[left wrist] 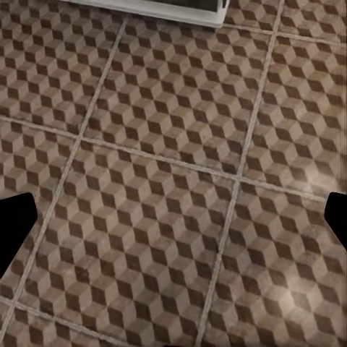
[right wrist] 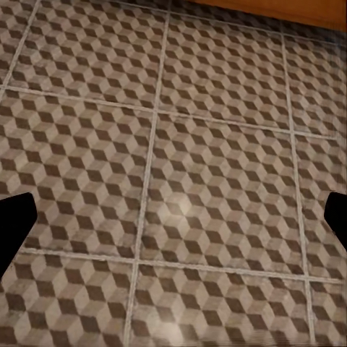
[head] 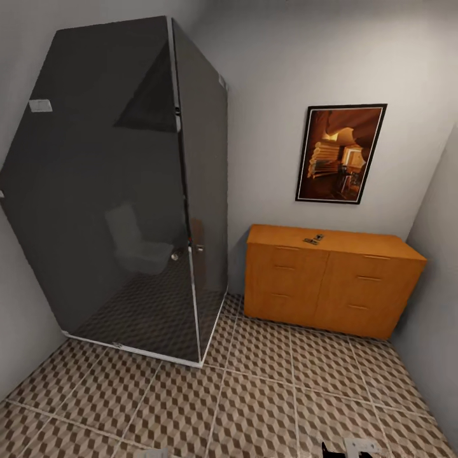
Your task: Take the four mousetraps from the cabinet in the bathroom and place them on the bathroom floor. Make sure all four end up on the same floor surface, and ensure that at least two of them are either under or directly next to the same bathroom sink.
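Mousetraps (head: 314, 240) lie atop the cabinet (head: 327, 280) — bathroom floor (head: 267, 407) bare.

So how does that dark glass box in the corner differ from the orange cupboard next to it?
The shower enclosure is tall, rising far above the low, wide cabinet. Its walls are dark tinted glass you can partly see through and which reflect the room; the cabinet is solid orange-brown wood with drawer fronts and slim handles. The cabinet carries small objects on top. Both stand on the patterned tile floor against the back wall.
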Available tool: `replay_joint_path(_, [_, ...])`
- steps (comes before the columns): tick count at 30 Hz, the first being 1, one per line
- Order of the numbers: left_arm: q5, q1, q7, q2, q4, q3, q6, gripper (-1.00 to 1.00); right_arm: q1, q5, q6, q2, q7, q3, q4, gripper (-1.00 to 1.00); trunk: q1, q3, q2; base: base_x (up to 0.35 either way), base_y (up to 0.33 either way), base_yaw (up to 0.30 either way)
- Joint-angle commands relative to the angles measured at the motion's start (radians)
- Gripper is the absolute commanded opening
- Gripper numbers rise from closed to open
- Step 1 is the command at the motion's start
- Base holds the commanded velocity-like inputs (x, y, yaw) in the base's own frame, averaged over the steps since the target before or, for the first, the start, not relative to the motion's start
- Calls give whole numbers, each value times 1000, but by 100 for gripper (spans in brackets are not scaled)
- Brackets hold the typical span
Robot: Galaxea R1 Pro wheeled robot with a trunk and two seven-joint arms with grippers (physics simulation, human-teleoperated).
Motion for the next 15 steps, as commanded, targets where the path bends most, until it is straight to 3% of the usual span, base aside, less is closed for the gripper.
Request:
replay_joint_path(1, [0, -2, 4, 0, 4, -4, -7, 100, -2, 11, -5, 0, -7, -4, 5, 100, 1, -1, -2, 0, 0, -260])
replay_joint_path(8, [0, -2, 4, 0, 4, -4, -5, 100, -2, 11, -5, 0, -7, -4, 5, 100, 1, -1, -2, 0, 0, -246])
replay_joint_path(15, [0, -2, 5, -2, 4, -4, -4, 100, -2, 11, -5, 0, -7, -4, 5, 100, 1, -1, -2, 104, -6, -77])
